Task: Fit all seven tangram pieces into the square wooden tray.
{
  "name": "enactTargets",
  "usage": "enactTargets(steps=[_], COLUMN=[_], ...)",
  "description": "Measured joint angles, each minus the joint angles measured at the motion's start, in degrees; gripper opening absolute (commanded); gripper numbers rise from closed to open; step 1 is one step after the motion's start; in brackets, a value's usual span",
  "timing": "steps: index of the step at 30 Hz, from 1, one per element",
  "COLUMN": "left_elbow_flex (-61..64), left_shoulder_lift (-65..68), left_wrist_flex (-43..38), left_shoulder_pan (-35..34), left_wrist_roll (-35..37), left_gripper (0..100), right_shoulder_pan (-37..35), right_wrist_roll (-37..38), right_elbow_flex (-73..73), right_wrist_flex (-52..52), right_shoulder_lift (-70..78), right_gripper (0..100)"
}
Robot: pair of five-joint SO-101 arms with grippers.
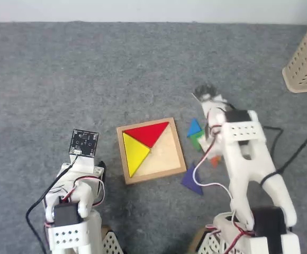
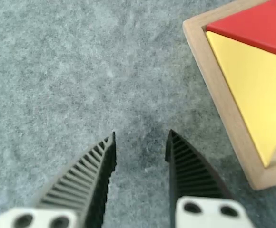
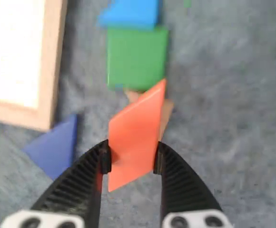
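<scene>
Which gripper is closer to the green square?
Right. The right gripper, shut on the orange piece, is just beside the green square; the left gripper sits across the tray.

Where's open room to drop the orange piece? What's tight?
Free: bare wood in the tray between red triangle, yellow triangle and its right and near rims; also carpet beyond its far rim. Crowded: right of it, where blue piece, green square, purple triangle cluster.

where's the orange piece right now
Gripped in the right tool, the orange piece is right of the tray in the high view, beside the green square.
</scene>
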Motion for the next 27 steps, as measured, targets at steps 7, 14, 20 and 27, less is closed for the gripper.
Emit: enactTargets(steps=[7,14,20,27], left_elbow_flex=[0.00,0.00,0.00,0.00], left_shoulder_lift=[0.00,0.00,0.00,0.00], left_wrist_flex=[0.00,0.00,0.00,0.00], left_shoulder_pan=[0.00,0.00,0.00,0.00], left_wrist_roll=[0.00,0.00,0.00,0.00], left_gripper=[17,17,17,17], right_shoulder_pan=[-15.47,-20.13,-20.13,-20.22], right_wrist_roll=[-7.38,-13.45,-15.21,-15.21], right_elbow_flex=[-7.21,-9.58,-13.36,-14.07], right_wrist_flex=[-1.58,-8.88,-9.76,-9.67], right_shoulder_lift=[0.18,12.04,20.04,20.92], right_gripper=[0.7,0.7,2.8,16.6])
